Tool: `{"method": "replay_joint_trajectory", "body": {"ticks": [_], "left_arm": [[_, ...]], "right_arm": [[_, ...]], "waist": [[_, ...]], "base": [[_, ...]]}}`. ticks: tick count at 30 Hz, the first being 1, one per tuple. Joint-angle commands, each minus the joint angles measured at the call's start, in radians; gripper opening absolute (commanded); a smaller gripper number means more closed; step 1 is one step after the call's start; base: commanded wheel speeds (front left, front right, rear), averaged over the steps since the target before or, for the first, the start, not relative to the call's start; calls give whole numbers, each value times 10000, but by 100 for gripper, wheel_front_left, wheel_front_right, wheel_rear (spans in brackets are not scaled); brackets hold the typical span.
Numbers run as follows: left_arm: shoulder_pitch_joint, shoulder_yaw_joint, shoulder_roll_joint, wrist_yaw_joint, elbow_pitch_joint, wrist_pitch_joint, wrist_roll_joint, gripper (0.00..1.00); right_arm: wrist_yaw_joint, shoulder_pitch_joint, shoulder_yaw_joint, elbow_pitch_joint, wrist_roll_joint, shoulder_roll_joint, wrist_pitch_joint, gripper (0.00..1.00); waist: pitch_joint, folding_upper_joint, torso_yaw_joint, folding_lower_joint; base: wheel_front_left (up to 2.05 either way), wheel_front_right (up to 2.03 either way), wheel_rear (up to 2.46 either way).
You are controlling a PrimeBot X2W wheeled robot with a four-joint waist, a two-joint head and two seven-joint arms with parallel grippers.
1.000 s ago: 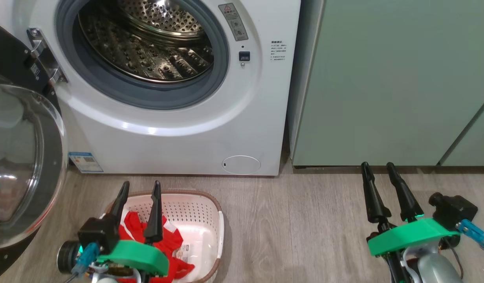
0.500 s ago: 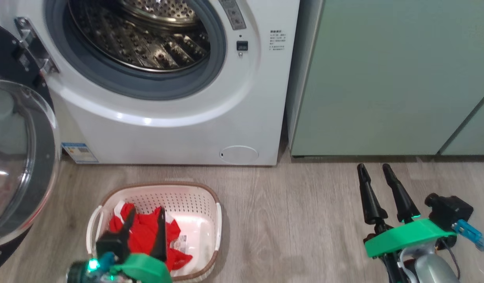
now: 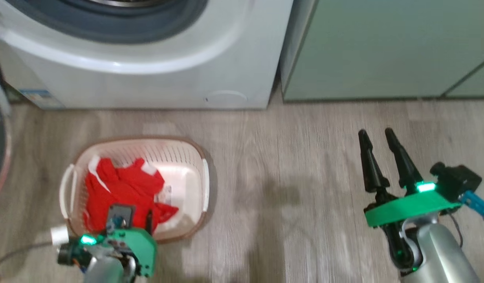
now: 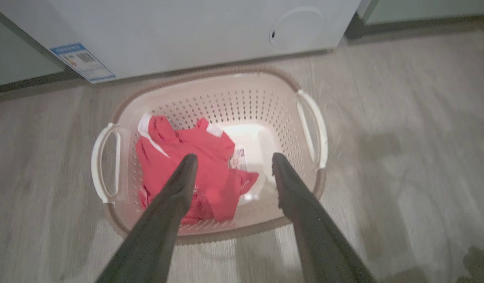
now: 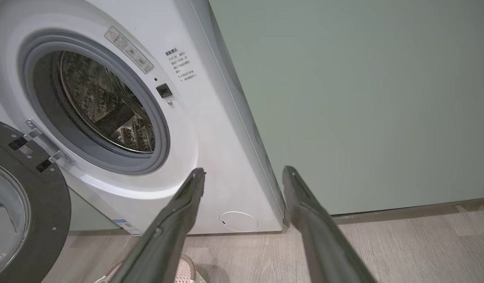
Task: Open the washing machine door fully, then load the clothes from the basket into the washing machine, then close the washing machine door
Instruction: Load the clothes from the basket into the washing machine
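Two tools are counted, both spread wide with nothing between their fingers. The left tool [image 4: 234, 157] points down into the one basket [image 4: 210, 74], one finger over the single bundle of clothes [image 4: 210, 149] and the other over bare basket bottom; whether a tip touches the fabric cannot be told. The clothes lie directly under and ahead of this tool, in the half of the basket toward its left finger: bright red, crumpled, with white trim at the far edge and a small white label beside them. The basket is cream, perforated, brown-rimmed, with two white handles [image 4: 104, 161], one to each side of the tool. It stands on the grey wood floor [image 3: 285, 177]. Beyond it is the one washing machine [image 4: 187, 31], with one blue label sticker [image 4: 83, 63] and one round service flap [image 4: 299, 23]. The right tool [image 3: 375, 131] hangs well apart over bare floor, aimed at the machine's right front edge, the one open door [image 5: 49, 196] to its left and pale green cabinets [image 5: 344, 98] ahead. Since a second ago the head camera has tipped downward, and the left tool has swung from pointing forward across the basket to pointing down into it; the right tool keeps its pose.
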Motion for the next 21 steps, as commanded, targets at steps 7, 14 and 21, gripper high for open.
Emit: {"method": "replay_joint_trajectory", "body": {"ticks": [7,14,21], "left_arm": [[-2405,-49,866,-124,2267,341,420,100],[-3931,-293,1534,-172,3567,1219,642,100],[-4594,-481,2055,-113,3872,1702,743,100]], "right_arm": [[2,-729,354,-567,-77,-40,-103,100],[2,-1165,443,-771,-93,65,-103,100],[2,-1506,592,-869,-30,212,-103,100]], "waist": [[2420,0,-643,-1],[3850,0,-897,-1],[4819,0,-1214,-1]], "base": [[0,0,0],[0,0,0],[0,0,0]]}}
